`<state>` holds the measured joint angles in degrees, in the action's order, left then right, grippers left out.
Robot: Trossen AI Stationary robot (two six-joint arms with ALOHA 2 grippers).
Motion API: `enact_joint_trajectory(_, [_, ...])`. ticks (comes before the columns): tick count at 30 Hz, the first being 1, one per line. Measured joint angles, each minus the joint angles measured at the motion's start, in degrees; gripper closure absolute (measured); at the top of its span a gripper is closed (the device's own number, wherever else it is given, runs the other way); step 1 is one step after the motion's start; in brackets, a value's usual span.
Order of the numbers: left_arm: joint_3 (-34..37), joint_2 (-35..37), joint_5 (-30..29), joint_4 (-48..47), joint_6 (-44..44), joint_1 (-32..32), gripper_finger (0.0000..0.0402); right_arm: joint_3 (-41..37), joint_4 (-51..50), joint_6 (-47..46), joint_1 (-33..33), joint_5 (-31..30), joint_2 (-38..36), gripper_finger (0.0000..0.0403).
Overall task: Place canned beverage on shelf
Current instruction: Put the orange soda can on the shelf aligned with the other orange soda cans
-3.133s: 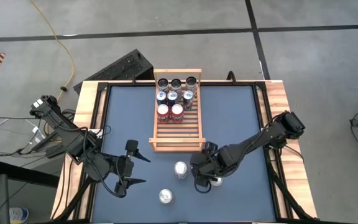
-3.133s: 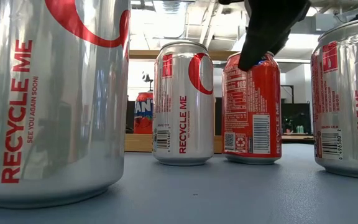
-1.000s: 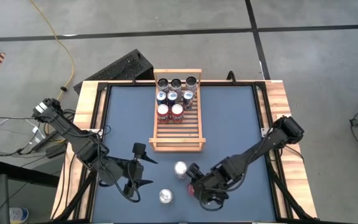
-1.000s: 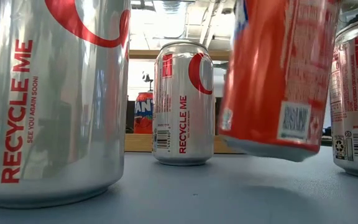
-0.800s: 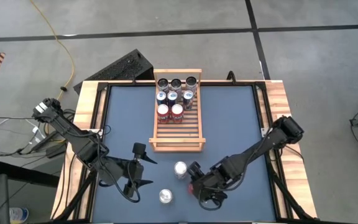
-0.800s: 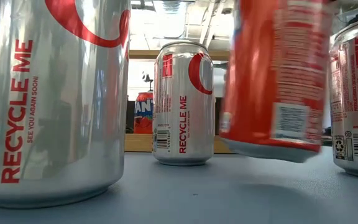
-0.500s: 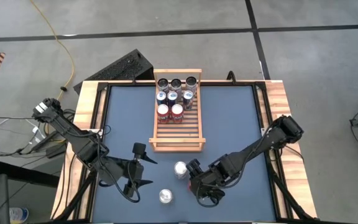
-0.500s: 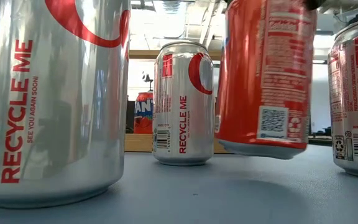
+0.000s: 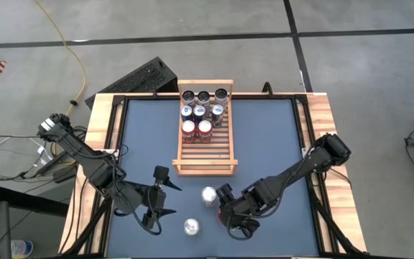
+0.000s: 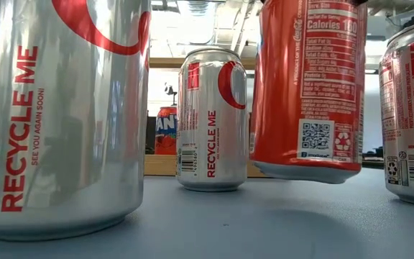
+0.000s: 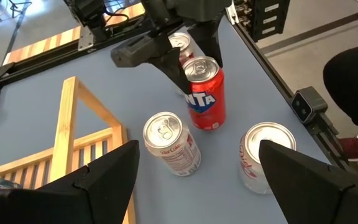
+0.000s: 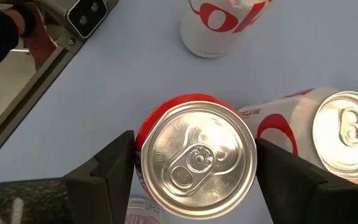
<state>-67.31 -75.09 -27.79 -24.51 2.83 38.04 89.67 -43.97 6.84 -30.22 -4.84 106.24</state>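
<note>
A red soda can (image 11: 205, 98) hangs just above the blue table (image 9: 264, 137), near its front edge, with my right gripper (image 9: 227, 214) shut on its top end. In the low view its base (image 10: 306, 171) is clear of the surface. The light-wood shelf (image 9: 205, 155) lies at the far middle, with several cans standing on the slats at its far end. My left gripper (image 9: 168, 197) hovers open to the left of the cans, touching nothing. My right gripper pinches the red can between its two fingers (image 12: 118, 167), on opposite sides of the wall just under the top rim (image 12: 148, 149). The fingers slant down from above, coming from the table's right. The can hangs upright below them, lifted clear of the table.
Silver cans stand on the table around the held can: one (image 9: 208, 196) just beyond it, one (image 9: 191, 227) near the front edge, and one (image 10: 412, 115) close beside it. The shelf's near slats (image 9: 207, 150) are bare. A person's dark sleeve (image 11: 353, 81) shows past the table's edge.
The red can, tilted in my right gripper a second ago, now hangs upright and has turned about its own axis, showing another side of its label. It stays clear of the table. The right gripper has rolled with it and kept its place.
</note>
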Motion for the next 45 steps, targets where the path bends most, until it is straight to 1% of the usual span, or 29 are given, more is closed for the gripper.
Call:
enact_joint_trajectory(6, [0.00,0.00,0.02,0.02,0.00,0.00,0.0083,0.00,-0.01,-2.36,0.00,0.00,0.00,0.0120])
enact_joint_trajectory(16, [0.00,0.00,0.02,0.03,-0.24,-0.03,0.0083,0.05,0.80,-2.56,0.02,0.00,-0.09,0.0058])
enact_joint_trajectory(18, [0.02,0.00,0.18,0.22,-1.09,-0.47,0.0083,1.17,-0.06,-3.79,0.02,0.02,-0.11,0.0054])
enact_joint_trajectory(20, [0.02,0.00,1.12,1.10,-2.10,-1.27,0.0083,4.33,-1.28,-5.89,0.02,0.06,-0.11,0.0054])
enact_joint_trajectory(22, [0.02,0.00,3.39,2.97,-3.52,-2.47,0.0083,8.70,-3.51,-8.82,0.01,0.44,-0.23,0.0055])
enact_joint_trajectory(28, [0.02,-0.85,16.57,9.45,-7.80,-7.96,0.0083,23.22,-16.74,-19.55,-1.58,1.70,-0.33,0.0057])
enact_joint_trajectory(30, [0.02,-2.09,19.09,9.94,-9.05,-9.34,0.0083,27.20,-22.16,-23.17,-3.07,1.59,-0.33,0.0057])
enact_joint_trajectory(33, [0.02,-5.13,22.03,11.45,-11.06,-11.74,0.0083,32.25,-30.24,-30.86,-6.32,-0.56,-0.33,0.0058])
enact_joint_trajectory(35, [0.03,-7.41,23.60,12.78,-12.48,-13.20,0.0083,34.34,-34.54,-36.43,-8.72,-2.74,-0.35,0.0058])
enact_joint_trajectory(38, [-1.17,-10.85,27.33,15.67,-13.11,-15.05,0.0083,35.68,-38.59,-43.81,-12.53,-8.00,-0.31,0.0058])
enact_joint_trajectory(45, [-4.55,-18.27,39.14,23.00,-14.19,-18.21,0.0083,35.74,-41.90,-52.84,-19.46,-18.25,-0.15,0.0058])
